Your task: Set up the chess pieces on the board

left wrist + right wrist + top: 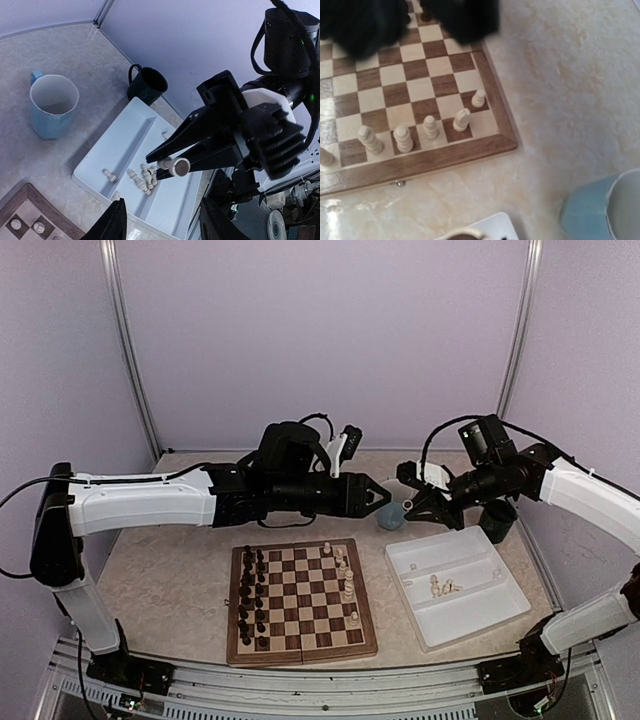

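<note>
The board point(300, 650) lies at the front middle, with several cream chess pieces point(347, 583) on its right side; they also show in the right wrist view point(430, 127). More cream pieces point(142, 180) lie in the white tray point(480, 615). My right gripper point(167, 164) is shut on one cream piece point(176, 166) and holds it sideways in the air above the tray. My left gripper point(373, 498) is open and empty. It hangs just left of the right gripper point(408, 503), facing it. Its own fingers point(116, 220) stand wide apart.
Dark pieces point(250, 595) fill the board's left columns. A light blue mug point(390, 516) stands behind the board under both grippers. A dark mug point(497, 520) stands behind the tray point(125, 140). Purple walls close in the back and sides.
</note>
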`<state>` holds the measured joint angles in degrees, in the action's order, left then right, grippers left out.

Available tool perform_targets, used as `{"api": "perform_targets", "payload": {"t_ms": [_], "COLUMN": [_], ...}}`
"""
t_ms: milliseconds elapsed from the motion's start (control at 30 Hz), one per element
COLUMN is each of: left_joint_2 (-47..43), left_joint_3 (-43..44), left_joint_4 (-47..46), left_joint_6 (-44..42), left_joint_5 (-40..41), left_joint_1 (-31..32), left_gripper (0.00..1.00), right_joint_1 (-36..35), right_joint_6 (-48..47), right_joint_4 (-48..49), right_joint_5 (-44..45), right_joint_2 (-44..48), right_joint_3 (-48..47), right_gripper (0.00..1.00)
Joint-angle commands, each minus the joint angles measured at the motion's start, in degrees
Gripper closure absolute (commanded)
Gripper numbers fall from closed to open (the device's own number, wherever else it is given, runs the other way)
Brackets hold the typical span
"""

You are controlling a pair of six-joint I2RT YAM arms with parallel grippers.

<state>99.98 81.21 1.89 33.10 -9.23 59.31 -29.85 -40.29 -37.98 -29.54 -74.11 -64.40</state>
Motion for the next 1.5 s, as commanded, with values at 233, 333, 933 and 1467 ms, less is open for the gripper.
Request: {"api": "perform_targets", "payload": {"t_ms": [233,333,933,1467], "left_joint_2": [5.6,6.1,10.2,3.1], "left_joint_3": [1.2,1.4,1.8,-8.9], "left_joint_4": [-9.1,-8.6,-12.1,-24.4], "left_joint_6": [7.7,8.2,10.3,4.4], "left_joint_5": [-7.2,-6.7,-11.7,-10.7], "left_joint_1": [0.3,0.2,-0.9,-2.5], "left_gripper": [0.50,0.50,0.81,0.91], "right_joint_1": [-6.4,-7.0,-9.3,14.8], "right_joint_6": [1.1,1.2,0.8,13.5], "right_joint_4": [-2.2,-2.1,-2.1,-2.1], "right_joint_5": [8.3,8.8,10.8,-24.1], "right_joint_2": [-2.7,-2.8,-2.4,-0.7], "right_joint_3": [-3.5,-3.7,-4.3,-7.0], "right_gripper": [0.93,0.93,0.91,0.38]}}
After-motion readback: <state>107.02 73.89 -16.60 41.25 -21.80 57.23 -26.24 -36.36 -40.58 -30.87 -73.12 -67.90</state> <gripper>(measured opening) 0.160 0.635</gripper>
